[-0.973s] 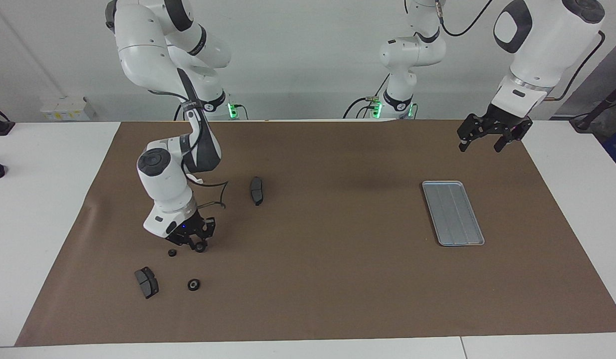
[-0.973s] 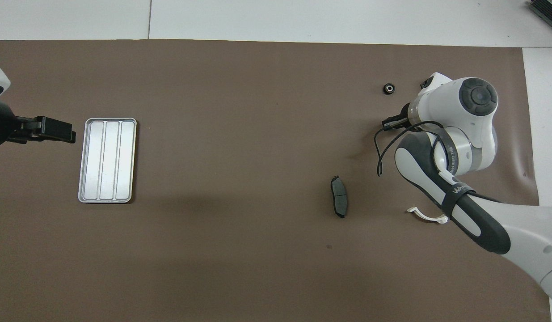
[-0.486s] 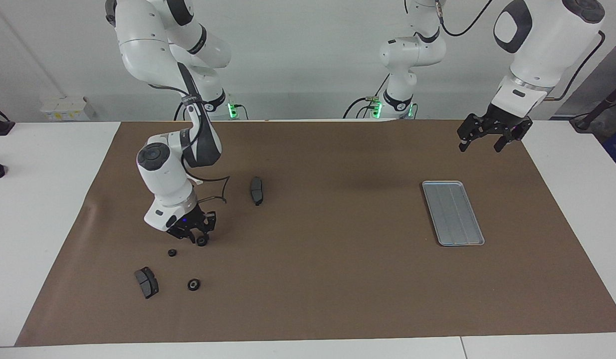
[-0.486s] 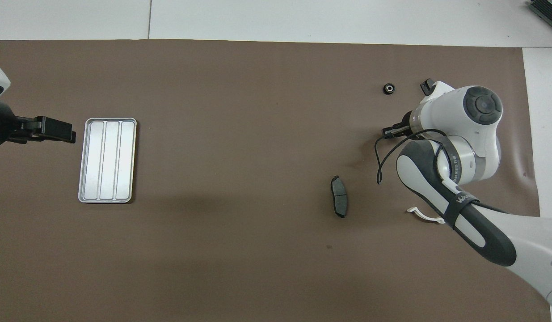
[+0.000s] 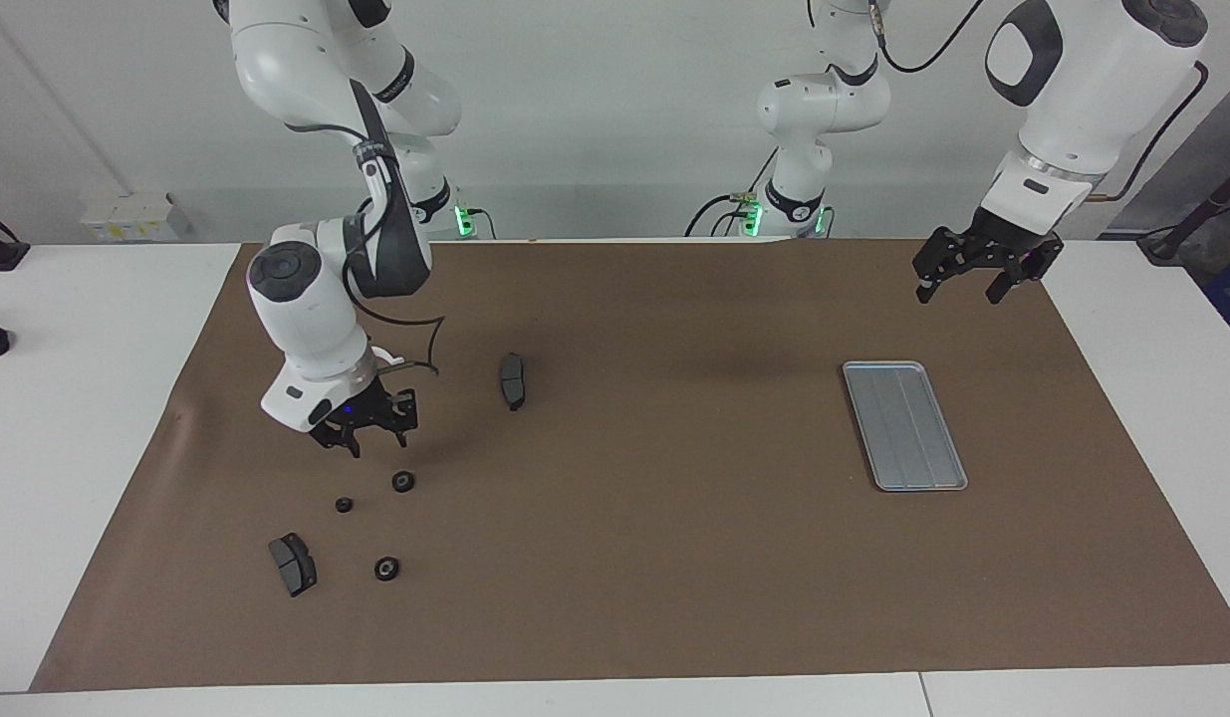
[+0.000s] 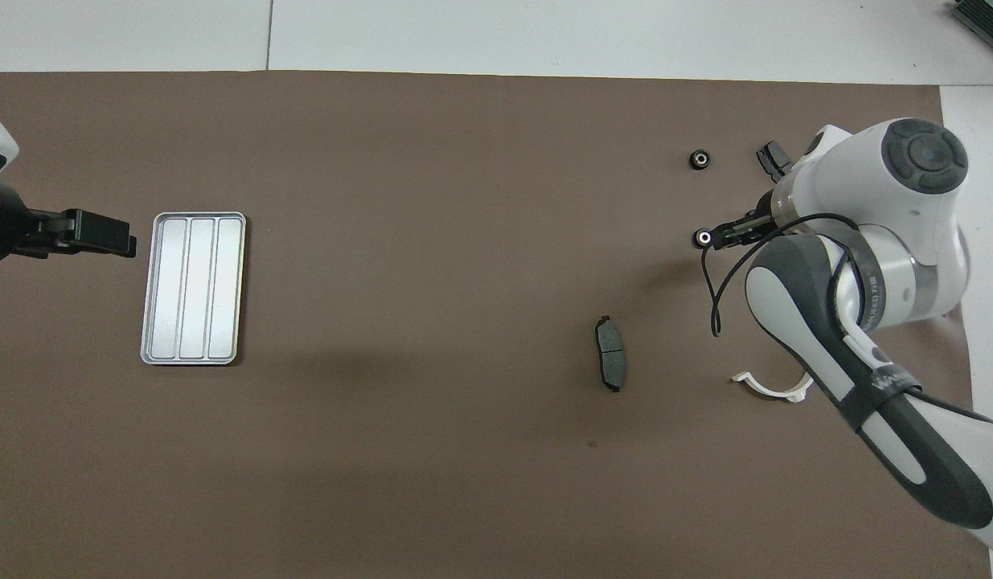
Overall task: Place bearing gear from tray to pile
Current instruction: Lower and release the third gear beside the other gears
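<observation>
Brown paper (image 5: 654, 558) covers the table. We see the right gripper (image 5: 368, 430) raised above the pile, fingers apart and holding nothing. Just below it a black gear (image 5: 403, 482) lies on the paper, with two more gears (image 5: 344, 505) (image 5: 386, 569) and a dark brake pad (image 5: 292, 564) close by. A second brake pad (image 5: 512, 380) lies nearer to the robots. We find the silver tray (image 5: 903, 425) toward the left arm's end. The left gripper (image 5: 975, 275) waits in the air by that end of the paper, jaws wide apart.
</observation>
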You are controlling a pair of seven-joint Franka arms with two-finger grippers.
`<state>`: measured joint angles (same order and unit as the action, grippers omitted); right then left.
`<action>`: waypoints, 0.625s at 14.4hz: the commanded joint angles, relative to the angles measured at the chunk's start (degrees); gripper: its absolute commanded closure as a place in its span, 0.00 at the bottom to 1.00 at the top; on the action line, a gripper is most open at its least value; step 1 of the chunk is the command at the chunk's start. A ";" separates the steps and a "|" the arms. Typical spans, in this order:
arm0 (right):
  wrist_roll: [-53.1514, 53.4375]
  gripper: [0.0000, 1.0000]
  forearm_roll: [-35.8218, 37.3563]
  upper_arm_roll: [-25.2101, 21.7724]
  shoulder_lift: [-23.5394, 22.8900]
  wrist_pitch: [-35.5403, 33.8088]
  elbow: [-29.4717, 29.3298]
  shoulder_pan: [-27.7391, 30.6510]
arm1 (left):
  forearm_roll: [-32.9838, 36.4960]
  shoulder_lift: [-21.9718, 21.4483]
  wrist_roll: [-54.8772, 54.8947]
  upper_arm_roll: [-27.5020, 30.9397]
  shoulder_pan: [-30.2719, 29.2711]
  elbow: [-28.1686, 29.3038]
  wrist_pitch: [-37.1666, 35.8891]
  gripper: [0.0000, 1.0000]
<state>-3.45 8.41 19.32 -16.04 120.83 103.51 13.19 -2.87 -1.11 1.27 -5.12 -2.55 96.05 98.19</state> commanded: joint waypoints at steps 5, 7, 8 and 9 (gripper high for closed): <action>4.93 0.30 -5.07 0.98 8.65 -18.49 -7.51 0.96 | 0.94 -1.35 -0.48 -0.33 -0.53 0.89 -0.80 0.00; 9.22 0.30 -5.24 1.07 9.45 -24.90 -11.46 0.52 | 0.94 -1.35 -0.48 -0.33 -0.53 0.89 -0.89 0.00; 11.95 0.29 -5.24 1.07 9.89 -27.20 -12.79 0.43 | 0.94 -1.35 -0.48 -0.33 -0.53 0.89 -0.80 0.00; 14.06 0.27 -5.42 1.16 10.67 -28.27 -13.32 0.34 | 0.94 -1.35 -0.48 -0.33 -0.53 0.89 -0.89 0.00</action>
<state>6.48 4.33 19.74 -5.76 95.58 92.44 13.09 -2.87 -1.11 1.27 -5.12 -2.55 96.05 98.18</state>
